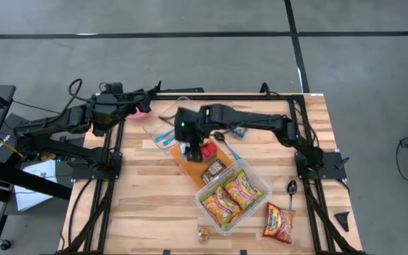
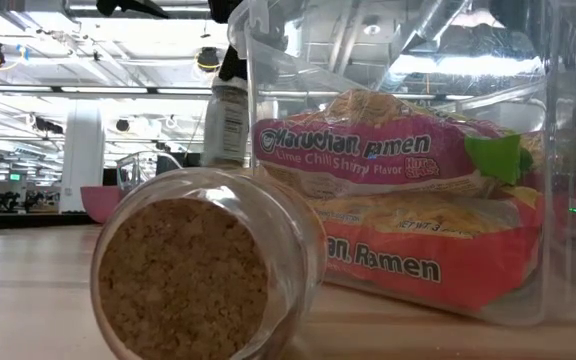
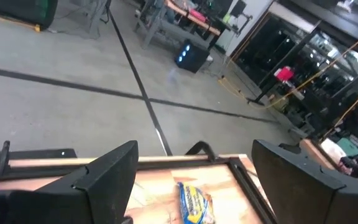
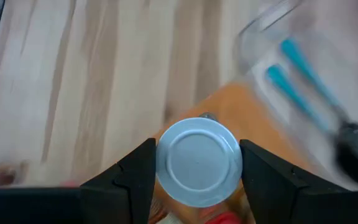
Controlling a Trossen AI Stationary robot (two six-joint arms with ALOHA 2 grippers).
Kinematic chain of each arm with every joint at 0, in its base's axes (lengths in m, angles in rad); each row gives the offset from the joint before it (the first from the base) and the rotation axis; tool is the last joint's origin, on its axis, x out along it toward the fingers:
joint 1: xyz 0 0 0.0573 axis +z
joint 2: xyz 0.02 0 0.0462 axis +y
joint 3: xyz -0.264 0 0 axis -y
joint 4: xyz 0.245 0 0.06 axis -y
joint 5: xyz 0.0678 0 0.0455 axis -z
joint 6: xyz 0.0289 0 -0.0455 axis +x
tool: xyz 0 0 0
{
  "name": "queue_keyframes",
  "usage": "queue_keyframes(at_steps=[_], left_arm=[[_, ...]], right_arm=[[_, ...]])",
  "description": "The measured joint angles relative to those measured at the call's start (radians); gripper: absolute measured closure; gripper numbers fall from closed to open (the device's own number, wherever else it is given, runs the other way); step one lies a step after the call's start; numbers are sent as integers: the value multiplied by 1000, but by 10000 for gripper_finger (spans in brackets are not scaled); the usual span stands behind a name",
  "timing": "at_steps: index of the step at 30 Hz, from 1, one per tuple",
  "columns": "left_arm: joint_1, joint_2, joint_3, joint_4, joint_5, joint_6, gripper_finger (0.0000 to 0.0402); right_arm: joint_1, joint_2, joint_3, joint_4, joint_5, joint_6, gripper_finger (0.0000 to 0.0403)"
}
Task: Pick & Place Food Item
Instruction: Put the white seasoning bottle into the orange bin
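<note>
A round silver-lidded jar (image 4: 197, 160) sits clamped between the right pincer (image 1: 192, 150)'s half-closed fingers, above the orange board (image 1: 186, 166) at mid-tabletop. To place it well—keep it upright, carry it over the clear plastic bin (image 1: 261, 180) of ramen packets (image 1: 244, 190), then lower gently. The left pincer (image 3: 194, 180) hangs wide open, empty, at the tabletop's far-left corner.

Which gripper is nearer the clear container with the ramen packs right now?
Right. The right gripper hangs just beyond the clear container, closed on a silver-lidded jar. The left gripper sits open at the table's far left edge.
</note>
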Motion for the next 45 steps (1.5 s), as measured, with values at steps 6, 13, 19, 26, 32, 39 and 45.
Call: queue_keyframes(at_steps=[6, 13, 19, 26, 32, 39, 45], left_arm=[[0, -42, 0, -42, -8, 1, 92], [0, -59, 1, -39, -14, 16, 92], [0, -55, 0, -41, -8, 16, 92], [-9, -55, 0, -41, -8, 16, 92], [-8, -55, 0, -41, -8, 16, 92], [-8, -55, 0, -41, -8, 16, 92], [-8, -55, 0, -40, -8, 13, 92]], right_arm=[[29, 35, -25, -28, 5, -31, 212], [13, 47, -24, -15, 11, -36, 212], [-25, 48, -24, 16, 30, -49, 209], [-57, 48, -73, 43, -6, -86, 205], [-49, 48, -155, 92, -44, -94, 204], [-44, 49, -157, 99, -41, -102, 204], [-67, 49, -157, 113, -39, -101, 203]])
